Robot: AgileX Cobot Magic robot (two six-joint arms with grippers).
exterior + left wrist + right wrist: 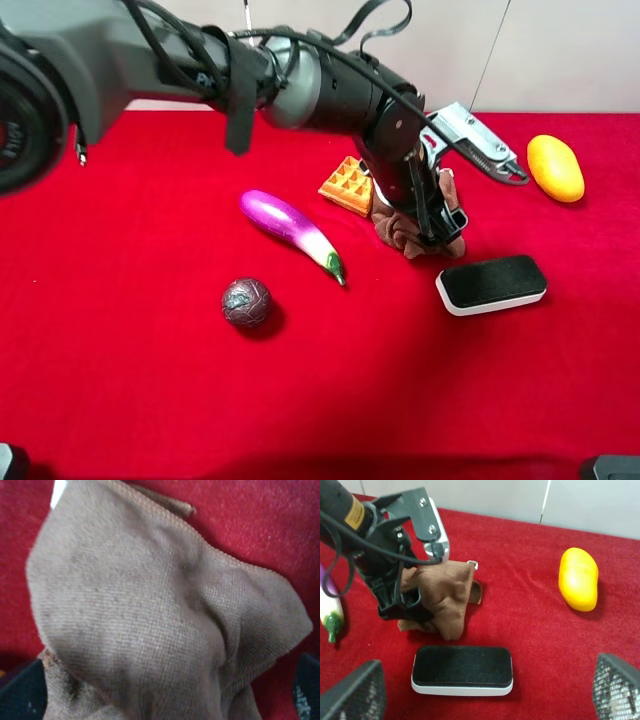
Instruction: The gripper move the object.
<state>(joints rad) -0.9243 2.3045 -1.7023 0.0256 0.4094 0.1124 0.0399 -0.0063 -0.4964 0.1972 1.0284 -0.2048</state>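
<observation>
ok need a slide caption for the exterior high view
Left gripper at a crumpled brown cloth on the red table, with a waffle, eggplant, mango, dark ball and eraser nearby.

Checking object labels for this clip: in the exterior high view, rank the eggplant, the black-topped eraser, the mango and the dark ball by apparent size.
1. black-topped eraser and eggplant: too close to rank
2. mango
3. dark ball
</observation>
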